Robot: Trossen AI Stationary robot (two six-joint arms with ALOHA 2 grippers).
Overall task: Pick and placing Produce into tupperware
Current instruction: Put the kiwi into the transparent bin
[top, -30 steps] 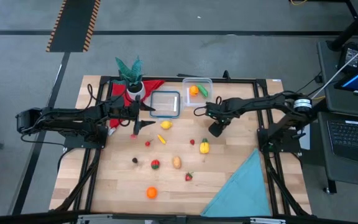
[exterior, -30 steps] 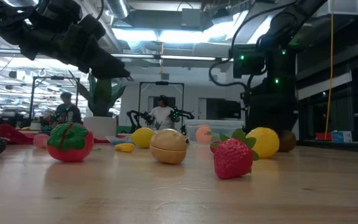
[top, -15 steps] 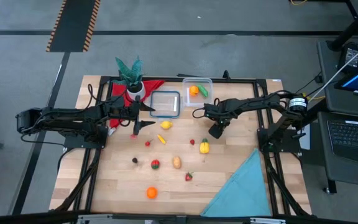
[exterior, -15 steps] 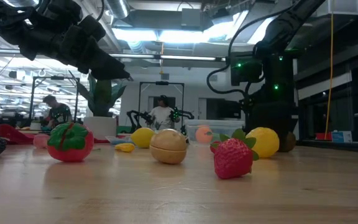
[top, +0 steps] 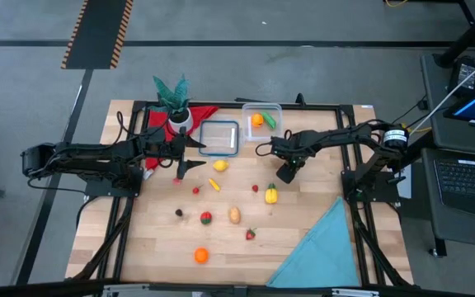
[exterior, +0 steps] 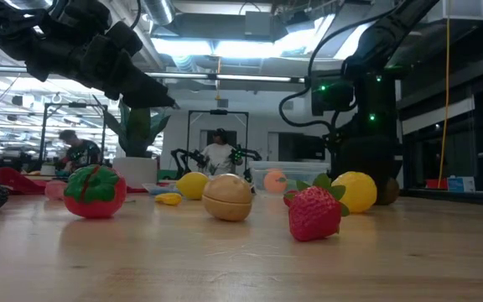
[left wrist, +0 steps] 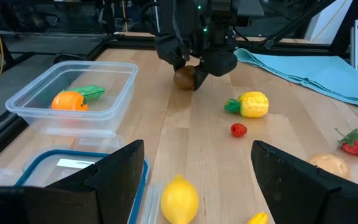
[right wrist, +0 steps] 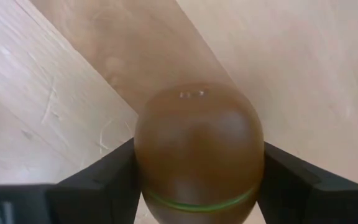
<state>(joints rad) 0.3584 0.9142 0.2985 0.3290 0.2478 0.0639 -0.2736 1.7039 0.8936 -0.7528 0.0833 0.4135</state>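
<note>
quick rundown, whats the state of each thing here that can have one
tupperware: open, orange piece and green piece inside
lid: off, flat beside the tupperware
brown fruit: on the table, between the right gripper's fingers
right gripper: down at the brown fruit, a finger at each side
left gripper: open, empty, above the table

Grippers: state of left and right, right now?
Left gripper: jaws open, empty, above the table near the lid.
Right gripper: jaws on both sides of the brown fruit, touching it; fruit on the table, not lifted.
</note>
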